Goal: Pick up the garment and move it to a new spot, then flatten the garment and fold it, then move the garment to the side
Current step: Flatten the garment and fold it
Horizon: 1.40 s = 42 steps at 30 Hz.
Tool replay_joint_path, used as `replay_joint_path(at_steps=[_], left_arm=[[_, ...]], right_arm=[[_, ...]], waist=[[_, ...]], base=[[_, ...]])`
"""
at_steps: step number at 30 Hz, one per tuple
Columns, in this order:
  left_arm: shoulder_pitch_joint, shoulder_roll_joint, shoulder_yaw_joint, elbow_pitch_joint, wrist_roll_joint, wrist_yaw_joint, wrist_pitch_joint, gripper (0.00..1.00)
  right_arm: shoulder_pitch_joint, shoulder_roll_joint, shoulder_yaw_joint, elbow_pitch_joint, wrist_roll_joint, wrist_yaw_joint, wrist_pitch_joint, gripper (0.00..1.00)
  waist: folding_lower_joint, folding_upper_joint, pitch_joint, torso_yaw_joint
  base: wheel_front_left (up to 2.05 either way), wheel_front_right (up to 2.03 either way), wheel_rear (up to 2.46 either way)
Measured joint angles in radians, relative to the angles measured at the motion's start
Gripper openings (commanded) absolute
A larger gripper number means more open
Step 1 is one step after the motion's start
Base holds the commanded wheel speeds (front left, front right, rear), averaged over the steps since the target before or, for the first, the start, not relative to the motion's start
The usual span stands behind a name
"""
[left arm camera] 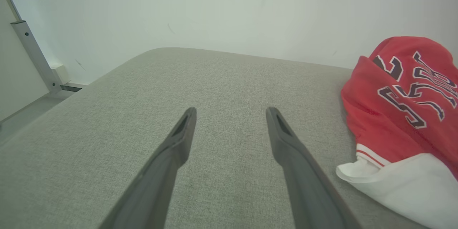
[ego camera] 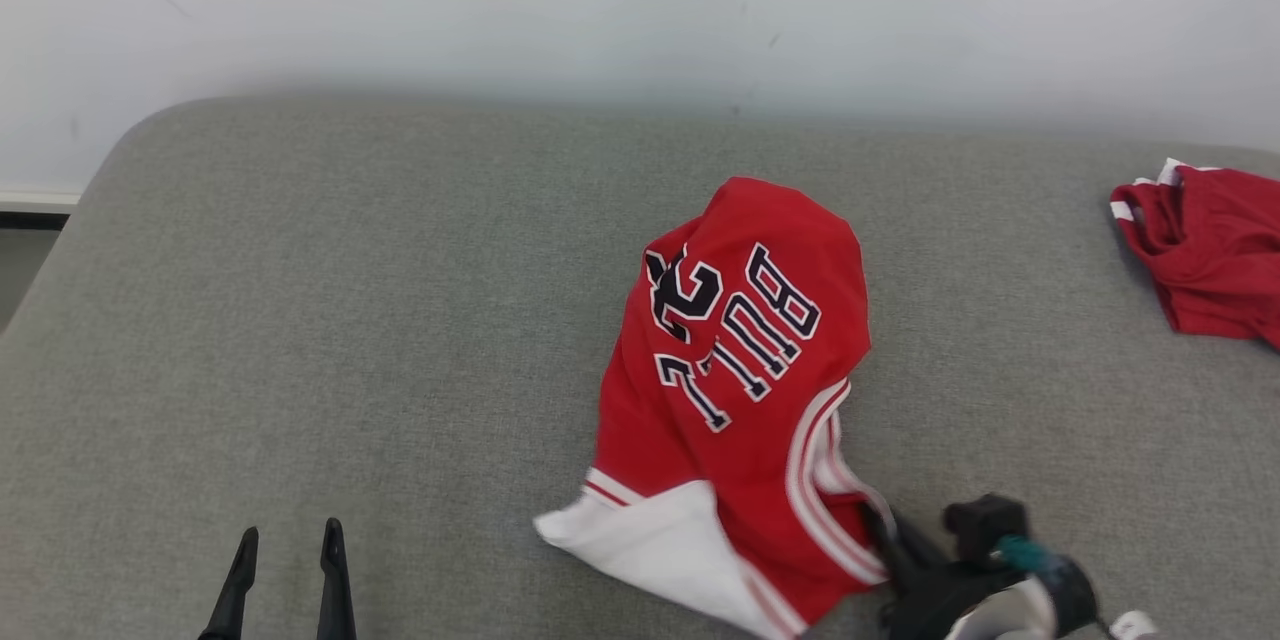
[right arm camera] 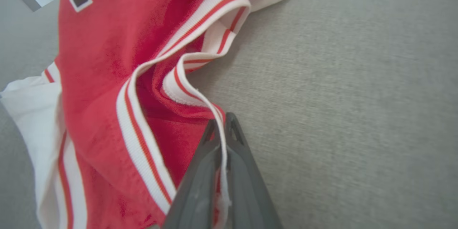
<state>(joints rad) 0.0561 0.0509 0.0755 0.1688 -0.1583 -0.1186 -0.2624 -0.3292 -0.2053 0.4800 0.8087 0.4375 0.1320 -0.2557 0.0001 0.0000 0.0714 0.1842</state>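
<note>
Grey woven upholstery [ego camera: 350, 320] spread across the scene and met a plain white wall [ego camera: 600, 0] at its far edge. On it lay the garment [ego camera: 740, 400], a red jersey, crumpled in a loose heap right of centre, with dark white-edged lettering [ego camera: 740, 330] on its upper side and a white panel [ego camera: 650, 545] spilling out at its near-left corner. A striped white-and-red trim [right arm camera: 143, 143] ran along its right-hand opening, nearest the robot. The right gripper [right arm camera: 222, 123] sat at the near-right corner of the jersey, its two dark fingers pressed together on a fold of that trim, the band passing up between them in the right wrist view. The rest of the jersey rested on the upholstery. The left gripper [ego camera: 290, 530] stood well apart from the jersey, off to its left at the near edge, with its fingers spread wide and nothing between them; in the left wrist view they pointed over bare grey fabric towards the wall. A second red garment [ego camera: 1215, 255] with white edging lay bunched at the far right of the upholstery, well apart from the jersey. A metal post [left arm camera: 34, 55] stood against the wall beyond the left corner of the upholstery.
</note>
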Motion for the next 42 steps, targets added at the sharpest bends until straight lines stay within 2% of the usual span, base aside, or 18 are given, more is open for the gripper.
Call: replay_joint_path(at_steps=[9, 16, 19, 20, 21, 22, 26, 30, 35, 42], left_arm=[[0.001, 0.0, -0.001, -0.002, -0.003, 0.004, 0.0, 1.0], [0.0, 0.0, -0.006, -0.004, -0.003, 0.004, 0.0, 1.0], [0.0, 0.0, -0.006, -0.003, -0.003, 0.004, 0.0, 1.0], [0.0, 0.0, -0.004, -0.003, -0.003, 0.004, 0.0, 1.0], [0.0, 0.0, -0.003, -0.003, -0.003, 0.004, 0.0, 1.0], [0.0, 0.0, -0.002, -0.003, -0.004, 0.004, 0.0, 1.0], [0.001, 0.0, 0.003, -0.002, -0.003, 0.004, 0.0, 1.0], [0.001, 0.0, 0.003, -0.003, 0.0, 0.003, 0.0, 1.0], [0.0, 0.0, 0.003, -0.003, 0.002, 0.003, 0.0, 1.0], [0.0, 0.0, 0.004, -0.003, 0.005, -0.002, 0.0, 1.0]], right_arm=[[-0.032, -0.153, -0.239, -0.012, -0.049, 0.0, -0.006, 0.0], [-0.033, -0.197, -0.375, 0.042, -0.087, 0.0, -0.007, 0.0], [-0.029, -0.192, -0.411, 0.062, -0.11, 0.0, -0.008, 0.0], [-0.029, -0.186, -0.424, 0.06, -0.116, 0.0, -0.008, 0.3], [-0.03, -0.181, -0.436, 0.052, -0.125, 0.0, -0.008, 0.55], [-0.03, -0.176, -0.449, 0.042, -0.137, 0.0, -0.008, 1.0], [-0.028, -0.151, -0.567, -0.092, -0.222, 0.0, -0.008, 1.0], [0.002, -0.104, -0.638, -0.235, -0.284, 0.0, -0.008, 1.0], [0.049, -0.041, -0.664, -0.362, -0.334, 0.0, -0.008, 1.0], [0.107, 0.012, -0.672, -0.455, -0.341, 0.0, -0.008, 1.0]], waist=[[0.0, 0.0, -0.006, -0.041], [0.0, 0.0001, -0.002, -0.055], [0.0, 0.0, -0.001, -0.055], [0.0, 0.0, 0.0, -0.055], [0.0, 0.0, 0.0, -0.057], [0.0, 0.0, 0.0, -0.059], [0.0, 0.0001, -0.001, -0.072], [0.0, 0.0, -0.005, -0.082], [0.0, 0.0, -0.009, -0.094], [0.0, 0.0, -0.013, -0.107]], base=[[0.0, 0.0, 0.0], [0.0, 0.0, 0.0], [0.0, 0.0, 0.0], [0.0, 0.0, 0.0], [0.0, 0.0, 0.0], [0.0, 0.0, 0.0], [0.0, 0.0, 0.0], [0.0, 0.0, 0.0], [0.0, 0.0, 0.0], [0.0, 0.0, 0.0]])
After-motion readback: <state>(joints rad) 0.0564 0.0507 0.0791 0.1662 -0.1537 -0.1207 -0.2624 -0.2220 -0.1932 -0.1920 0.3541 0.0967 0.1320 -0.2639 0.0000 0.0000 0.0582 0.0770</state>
